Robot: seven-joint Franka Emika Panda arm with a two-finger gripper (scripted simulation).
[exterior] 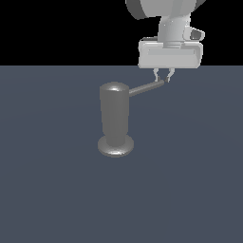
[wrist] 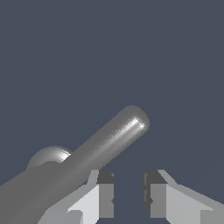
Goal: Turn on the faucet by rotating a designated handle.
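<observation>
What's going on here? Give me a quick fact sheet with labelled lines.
setting: simulated dark blue-grey floor
faucet: glossy dark-grey upright cylinder on a round base
handle: thin rod sticking out toward the exterior view's right
gripper: white, fingers slightly apart, right at the handle's tip
contact: cannot tell if it touches
holding anything: no

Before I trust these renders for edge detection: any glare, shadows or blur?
Exterior view: soft highlights on the faucet dome and base, no cast shadow on the floor, black void above. Wrist view: a bright streak of glare along the handle near its tip; edges sharp, no blur; the gripper is unevenly lit.
</observation>
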